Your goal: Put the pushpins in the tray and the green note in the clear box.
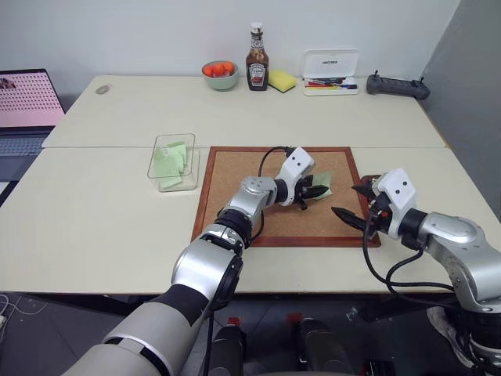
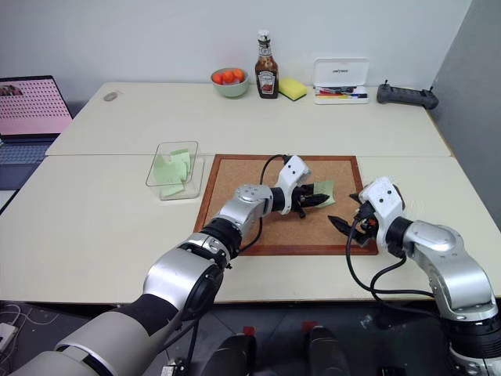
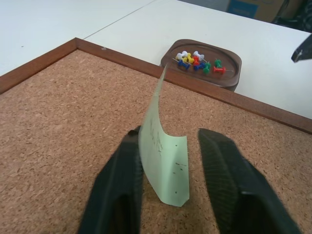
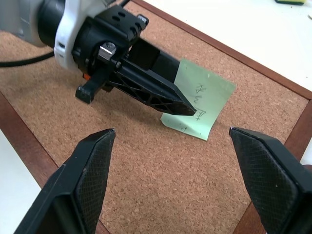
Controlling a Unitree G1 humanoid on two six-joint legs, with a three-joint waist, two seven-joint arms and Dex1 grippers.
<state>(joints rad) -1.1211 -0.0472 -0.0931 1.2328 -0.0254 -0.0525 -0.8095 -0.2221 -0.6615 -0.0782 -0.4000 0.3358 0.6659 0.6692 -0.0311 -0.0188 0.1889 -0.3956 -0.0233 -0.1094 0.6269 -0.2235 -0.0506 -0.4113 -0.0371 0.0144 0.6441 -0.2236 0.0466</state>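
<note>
Note standing on edge between the left jaws

Paper is the matter here: the small pale mint-green square note (image 3: 163,161) stands curled and upright on the cork pinboard with the reddish-brown wooden frame (image 1: 235,188), with the left gripper (image 3: 168,195) straddling it. One black finger (image 3: 119,185) touches the sheet's face, while the other finger stands apart from it with cork showing in the gap, so the jaws are partly closed around the note but not visibly clamped on it. The sheet's plane runs along the line of the fingers, which suits a pinch across its thickness.

The right gripper (image 4: 180,185) hovers near the board's right-hand corner with its jaws wide apart and nothing between them, pointing toward the note.

The shallow dark reddish-brown tray (image 3: 229,73) lies just past the board's right edge and already holds the small multicoloured pushpins (image 3: 200,62); no pin is visible on the cork, so that part looks done.

The transparent rectangular plastic box (image 1: 174,162) sits off the board's left side, well apart from the note, and the left arm is the nearer one for that carry
</note>
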